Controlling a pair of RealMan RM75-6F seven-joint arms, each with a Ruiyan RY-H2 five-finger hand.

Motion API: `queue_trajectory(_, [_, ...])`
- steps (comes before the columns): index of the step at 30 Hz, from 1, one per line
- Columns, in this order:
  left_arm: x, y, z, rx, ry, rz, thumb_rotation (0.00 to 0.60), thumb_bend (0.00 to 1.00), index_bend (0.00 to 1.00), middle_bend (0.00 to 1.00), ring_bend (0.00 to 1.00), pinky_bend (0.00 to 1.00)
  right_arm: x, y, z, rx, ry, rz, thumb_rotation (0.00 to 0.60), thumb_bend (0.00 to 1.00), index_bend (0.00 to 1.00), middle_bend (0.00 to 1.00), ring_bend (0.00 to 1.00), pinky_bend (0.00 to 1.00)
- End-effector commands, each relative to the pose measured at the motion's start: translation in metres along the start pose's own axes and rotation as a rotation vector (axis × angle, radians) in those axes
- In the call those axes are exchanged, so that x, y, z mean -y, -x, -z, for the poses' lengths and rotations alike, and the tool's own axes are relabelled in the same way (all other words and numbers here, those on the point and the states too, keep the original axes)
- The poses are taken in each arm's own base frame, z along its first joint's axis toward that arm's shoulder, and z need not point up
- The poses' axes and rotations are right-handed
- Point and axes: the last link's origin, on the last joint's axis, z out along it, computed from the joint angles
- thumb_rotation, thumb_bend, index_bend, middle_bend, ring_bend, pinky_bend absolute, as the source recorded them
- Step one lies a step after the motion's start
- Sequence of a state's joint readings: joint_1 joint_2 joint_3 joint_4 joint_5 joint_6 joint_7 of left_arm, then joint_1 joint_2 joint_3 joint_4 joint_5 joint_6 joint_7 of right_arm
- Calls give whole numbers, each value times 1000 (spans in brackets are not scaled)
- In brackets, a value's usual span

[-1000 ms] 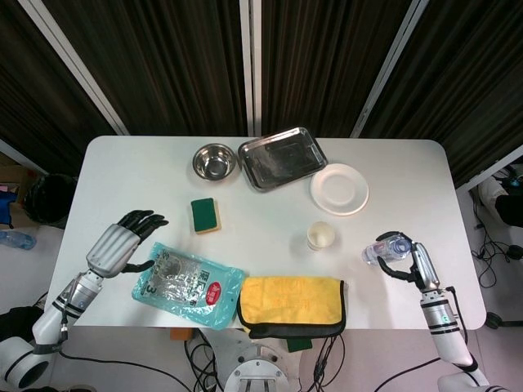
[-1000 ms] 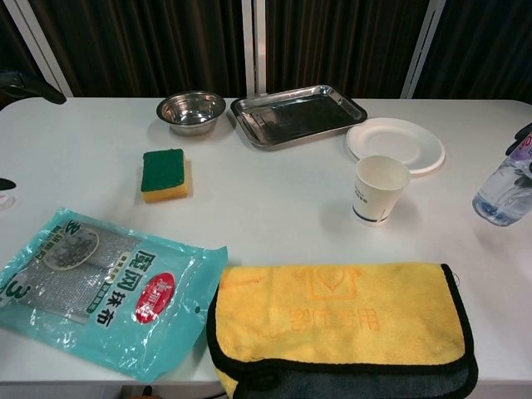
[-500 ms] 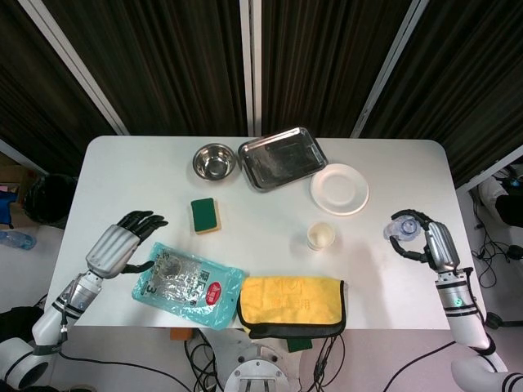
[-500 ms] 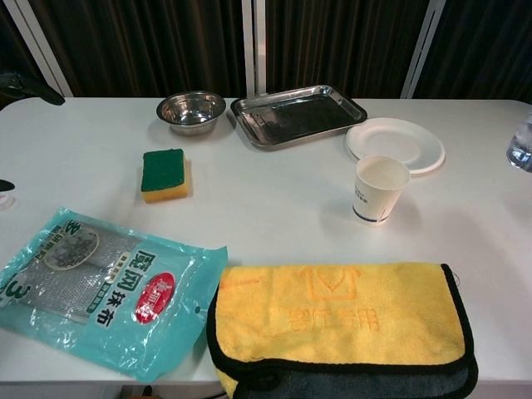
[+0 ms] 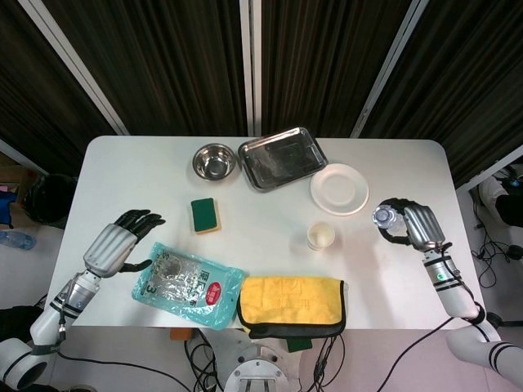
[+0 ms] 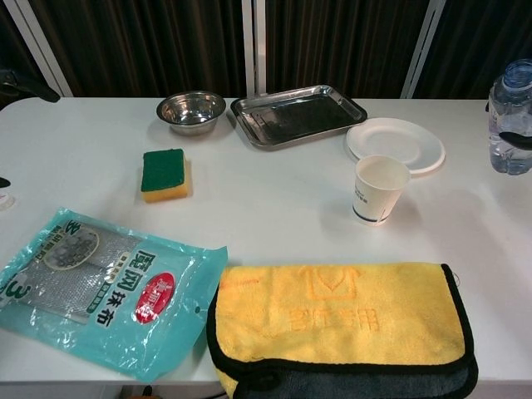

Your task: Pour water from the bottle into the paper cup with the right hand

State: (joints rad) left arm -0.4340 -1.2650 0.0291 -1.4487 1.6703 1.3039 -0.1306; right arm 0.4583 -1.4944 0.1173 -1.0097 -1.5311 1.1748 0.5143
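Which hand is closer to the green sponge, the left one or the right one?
The left hand. It hovers left of and slightly nearer the robot than the green sponge; the right hand, holding the bottle, is far right, beyond the paper cup.

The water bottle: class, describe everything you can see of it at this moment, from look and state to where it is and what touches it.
The water bottle is clear plastic with an open, pale blue mouth and is partly filled with water. It stands about upright, off to the right of the paper cup and past the white plate. The right hand grips it, dark fingers wrapped around its body. Its base is hidden, so whether it touches the table cannot be told.
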Motion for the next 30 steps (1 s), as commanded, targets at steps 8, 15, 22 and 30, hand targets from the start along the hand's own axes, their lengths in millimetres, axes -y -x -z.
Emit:
queue_trajectory(8, [3, -2, 1, -5, -11, 3, 594, 133, 187, 171, 125, 168, 15, 20, -16, 44, -101, 136, 600, 543, 739, 545, 403, 436])
queue_trajectory(15, [4, -2, 1, -7, -11, 7, 596, 133, 186, 171, 125, 167, 23, 22, -26, 54, -139, 218, 600, 549, 741, 545, 403, 435])
queue_trajectory(22, [7, -3, 3, -20, -20, 19, 596, 132, 186, 171, 124, 167, 33, 24, -36, 76, -173, 302, 600, 571, 741, 548, 403, 436])
queue_trajectory(30, [9, -4, 5, -32, -19, 23, 594, 132, 186, 172, 125, 167, 40, 24, -42, 90, -212, 412, 600, 571, 741, 547, 403, 437])
